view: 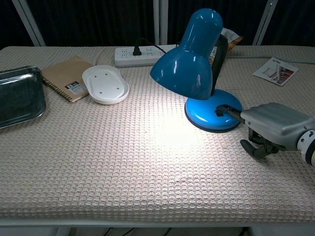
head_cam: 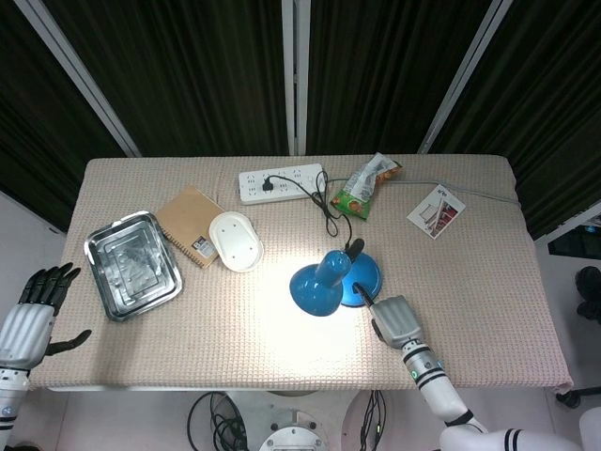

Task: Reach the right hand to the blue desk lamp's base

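The blue desk lamp is lit; its round base (head_cam: pixel 366 274) (view: pixel 209 117) sits right of the table's middle, and its shade (head_cam: pixel 314 289) (view: pixel 189 64) leans left. My right hand (head_cam: pixel 394 319) (view: pixel 275 129) lies low on the cloth just right of the base. One dark finger (view: pixel 228 109) stretches out and reaches over the base's top to the switch. Its other fingers curl under the palm and hold nothing. My left hand (head_cam: pixel 34 315) hangs off the table's front left corner, fingers spread and empty; the chest view does not show it.
A white power strip (head_cam: pixel 280 183) (view: pixel 140 54) with the lamp's cord lies at the back. A notebook (head_cam: pixel 188 224), white dish (head_cam: pixel 235 241) and metal tray (head_cam: pixel 131 265) lie on the left. A snack bag (head_cam: pixel 364 188) and card (head_cam: pixel 437 210) lie at the back right.
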### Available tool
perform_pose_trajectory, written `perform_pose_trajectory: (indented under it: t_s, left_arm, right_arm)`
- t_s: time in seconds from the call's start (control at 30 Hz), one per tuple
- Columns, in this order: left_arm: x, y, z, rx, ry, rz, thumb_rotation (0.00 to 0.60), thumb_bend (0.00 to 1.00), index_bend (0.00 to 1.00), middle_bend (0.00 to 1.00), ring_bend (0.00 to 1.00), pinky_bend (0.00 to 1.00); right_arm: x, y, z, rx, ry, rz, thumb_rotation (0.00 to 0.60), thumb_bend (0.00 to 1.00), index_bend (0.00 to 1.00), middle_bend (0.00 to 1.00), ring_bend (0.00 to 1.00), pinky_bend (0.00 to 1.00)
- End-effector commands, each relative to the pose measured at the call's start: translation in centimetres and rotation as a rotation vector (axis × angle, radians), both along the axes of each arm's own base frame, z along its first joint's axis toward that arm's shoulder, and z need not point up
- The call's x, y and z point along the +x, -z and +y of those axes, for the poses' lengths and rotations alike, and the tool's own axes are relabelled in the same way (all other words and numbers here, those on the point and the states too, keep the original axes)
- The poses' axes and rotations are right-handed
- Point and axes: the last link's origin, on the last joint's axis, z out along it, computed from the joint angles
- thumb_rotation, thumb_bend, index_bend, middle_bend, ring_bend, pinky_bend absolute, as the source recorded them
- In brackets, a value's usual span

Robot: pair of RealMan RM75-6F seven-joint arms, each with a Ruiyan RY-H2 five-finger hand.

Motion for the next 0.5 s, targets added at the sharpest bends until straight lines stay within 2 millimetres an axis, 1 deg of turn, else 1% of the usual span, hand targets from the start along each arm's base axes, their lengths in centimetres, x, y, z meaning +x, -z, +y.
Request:
perform_pose_trajectory:
  t_s: [0.03, 0.33, 0.43, 0.5]
  left_arm:
    - [-0.1, -0.1, 0.0, 0.002, -0.001, -0.002, 0.6, 0.14, 0.0, 0.0, 0.0, 0.0]
    - [-0.1, -0.2, -0.1, 0.001, 0.002, -0.005, 0.6, 0.14, 0.0, 0.0, 0.0, 0.0]
    - [-0.1, -0.2, -0.1, 0.002, 0.002, -0.005, 0.6, 0.14, 0.0, 0.0, 0.0, 0.0]
    - [-0.1, -0.3, -0.1, 0.003, 0.003, -0.003, 0.6, 0.14, 0.0, 0.0, 0.0, 0.0]
  right_arm:
    - [0.0, 0.2, 0.0, 0.009, 0.001, 0.009, 0.6, 0.52, 0.0, 1.0, 0.93, 1.0]
    - [0.2, 0.7, -0.2, 0.007, 0.004, 0.019, 0.6, 0.52, 0.0, 1.0, 0.93, 1.0]
    - [0.5, 0.3, -0.3, -0.022, -0.01, 0.002, 0.6, 0.52, 0.0, 1.0, 0.93, 1.0]
    - [0.7, -0.4, -0.2, -0.056, -0.03, -0.013, 0.6, 0.52, 0.0, 1.0, 0.93, 1.0]
